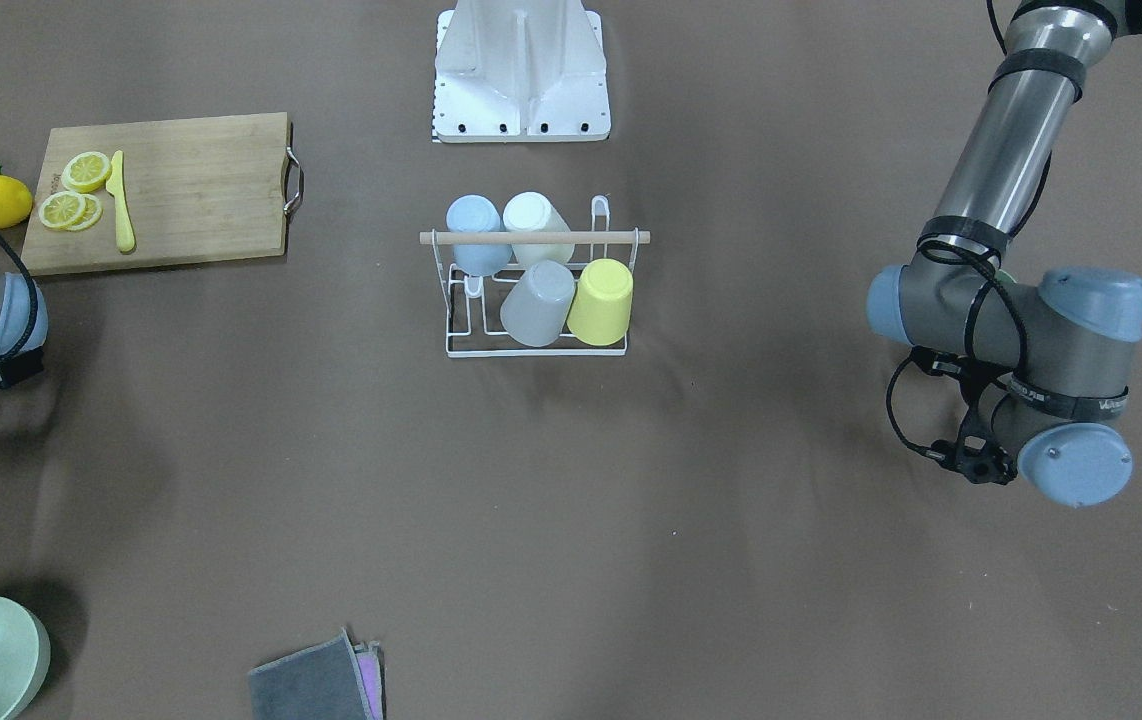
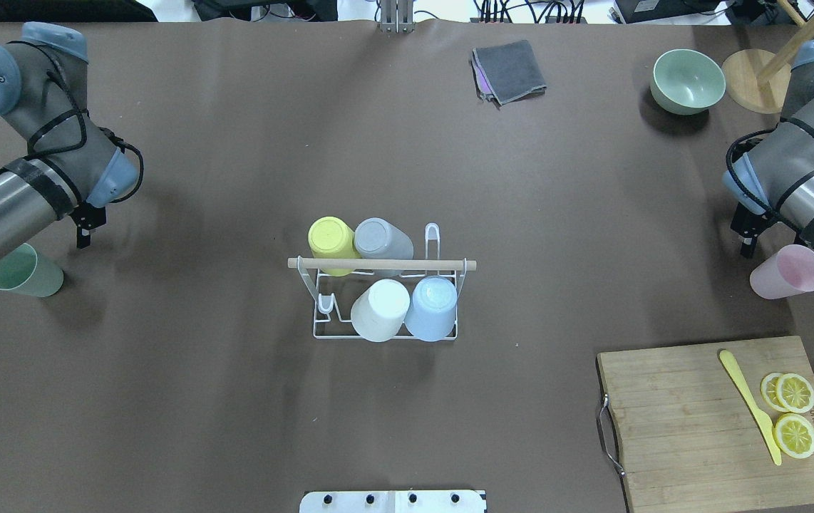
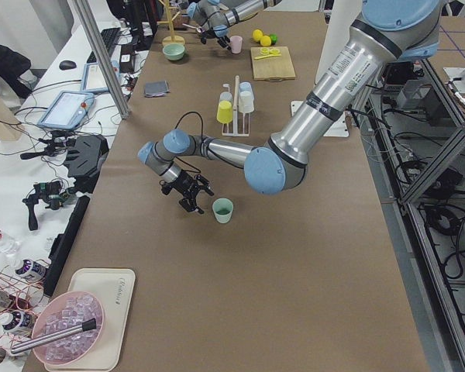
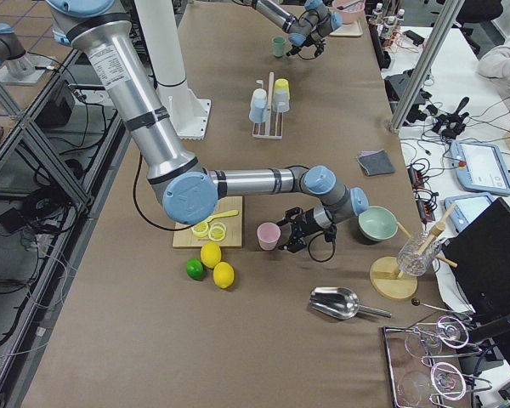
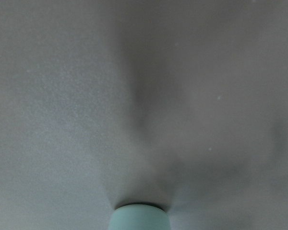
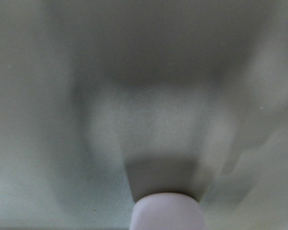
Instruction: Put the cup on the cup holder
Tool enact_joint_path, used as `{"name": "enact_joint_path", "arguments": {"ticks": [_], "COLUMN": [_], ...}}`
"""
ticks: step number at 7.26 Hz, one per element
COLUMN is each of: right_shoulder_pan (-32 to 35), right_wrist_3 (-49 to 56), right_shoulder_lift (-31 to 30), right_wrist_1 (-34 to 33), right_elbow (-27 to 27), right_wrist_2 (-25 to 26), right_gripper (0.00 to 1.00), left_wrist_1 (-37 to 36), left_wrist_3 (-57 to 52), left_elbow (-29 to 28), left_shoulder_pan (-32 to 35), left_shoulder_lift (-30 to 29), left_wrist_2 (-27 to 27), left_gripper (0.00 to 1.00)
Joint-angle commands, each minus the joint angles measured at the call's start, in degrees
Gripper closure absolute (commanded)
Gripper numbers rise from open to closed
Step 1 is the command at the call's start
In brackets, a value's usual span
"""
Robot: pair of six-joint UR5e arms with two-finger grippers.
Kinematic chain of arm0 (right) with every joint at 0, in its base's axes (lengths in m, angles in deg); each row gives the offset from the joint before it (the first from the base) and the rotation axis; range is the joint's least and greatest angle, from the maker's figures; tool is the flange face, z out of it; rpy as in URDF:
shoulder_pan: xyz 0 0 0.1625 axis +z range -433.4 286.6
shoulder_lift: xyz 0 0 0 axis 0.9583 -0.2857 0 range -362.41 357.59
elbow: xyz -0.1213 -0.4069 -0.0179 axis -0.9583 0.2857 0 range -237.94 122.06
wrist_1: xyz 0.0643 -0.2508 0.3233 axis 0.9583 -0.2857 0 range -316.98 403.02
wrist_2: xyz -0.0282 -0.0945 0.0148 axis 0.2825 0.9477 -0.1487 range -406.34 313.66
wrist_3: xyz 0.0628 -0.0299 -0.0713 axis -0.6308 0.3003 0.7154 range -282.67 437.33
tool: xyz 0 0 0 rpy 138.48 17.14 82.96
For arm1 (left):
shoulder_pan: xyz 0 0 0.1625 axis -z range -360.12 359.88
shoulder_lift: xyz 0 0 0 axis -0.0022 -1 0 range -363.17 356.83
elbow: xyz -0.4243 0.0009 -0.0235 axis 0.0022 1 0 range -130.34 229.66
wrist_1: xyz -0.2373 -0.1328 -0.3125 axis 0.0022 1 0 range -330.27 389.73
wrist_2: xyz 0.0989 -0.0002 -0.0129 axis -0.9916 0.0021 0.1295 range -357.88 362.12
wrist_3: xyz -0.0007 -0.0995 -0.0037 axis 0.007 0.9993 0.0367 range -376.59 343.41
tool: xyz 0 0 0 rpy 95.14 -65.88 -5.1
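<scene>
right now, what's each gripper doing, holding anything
left gripper: cannot tell; it is beside the green cup
right gripper: cannot tell; it is beside the pink cup

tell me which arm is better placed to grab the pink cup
Right. The right gripper hangs just beside the pink cup; the left gripper is far off on the other side, by the green cup.

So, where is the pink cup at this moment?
In the overhead view the pink cup stands near the right edge, between the green bowl and the cutting board.
</scene>
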Motion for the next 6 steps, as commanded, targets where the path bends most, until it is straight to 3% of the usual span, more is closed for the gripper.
{"name": "enact_joint_path", "arguments": {"ticks": [1,6], "right_shoulder_pan": [-0.41,-0.85], "right_wrist_3": [0.17,1.32], "right_shoulder_lift": [0.06,0.06], "right_wrist_1": [-0.22,-1.62], "right_elbow": [0.57,1.1], "right_wrist_2": [0.34,0.96], "right_gripper": [0.03,0.03], "left_wrist_1": [-0.03,-1.52], "left_wrist_3": [-0.31,-3.71], "left_elbow": [-1.5,-3.96], "left_shoulder_pan": [-0.3,-1.88], "left_shoulder_lift": [-0.01,-0.1], "left_wrist_2": [-0.35,-1.05], "left_gripper": [0.02,0.02]}}
